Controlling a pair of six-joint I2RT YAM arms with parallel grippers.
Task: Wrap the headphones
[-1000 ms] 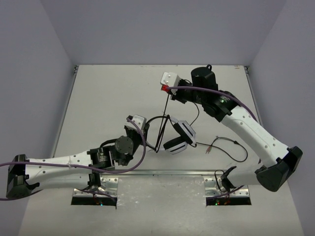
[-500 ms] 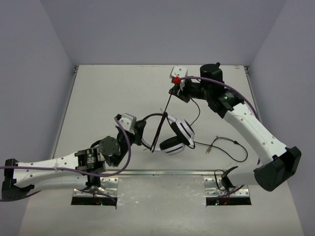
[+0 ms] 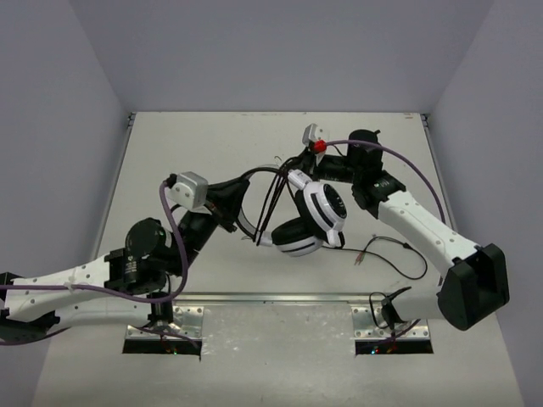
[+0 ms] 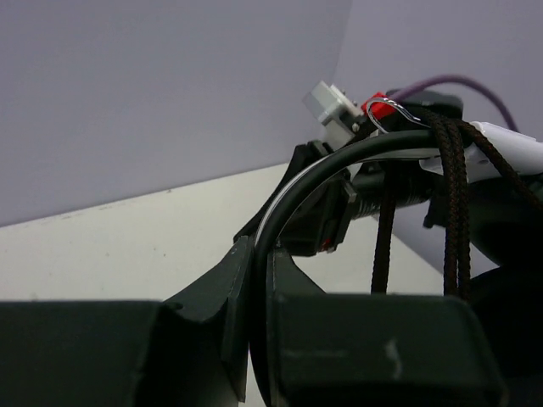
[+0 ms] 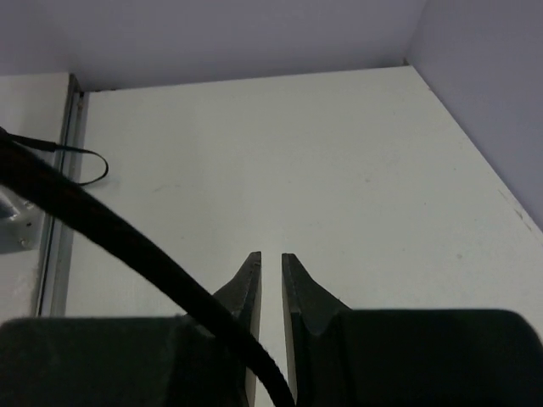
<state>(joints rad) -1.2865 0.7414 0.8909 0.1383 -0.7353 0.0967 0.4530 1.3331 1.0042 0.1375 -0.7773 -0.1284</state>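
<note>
The headphones hang above the table, with white earcups [image 3: 323, 208] and the black headband [image 3: 246, 191]. My left gripper [image 3: 231, 202] is shut on the headband, which runs up between its jaws in the left wrist view [image 4: 339, 157]. The thin black cable [image 3: 268, 208] hangs in a few strands over the headband, also seen in the left wrist view [image 4: 450, 195]. My right gripper [image 3: 299, 164] is just behind the headband. In the right wrist view its jaws [image 5: 271, 259] stand almost together, and the cable [image 5: 127, 233] runs down into the gap at their base.
The cable's free end with its plug [image 3: 363, 255] lies in a loop [image 3: 405, 263] on the table at the right front. A metal rail [image 3: 271, 298] runs along the near edge. Purple robot cables [image 3: 174, 246] hang off both arms.
My left gripper has lifted the headphones and swung back to the left. My right gripper has come down close to the headband. The taut cable line now hangs as strands over the band.
</note>
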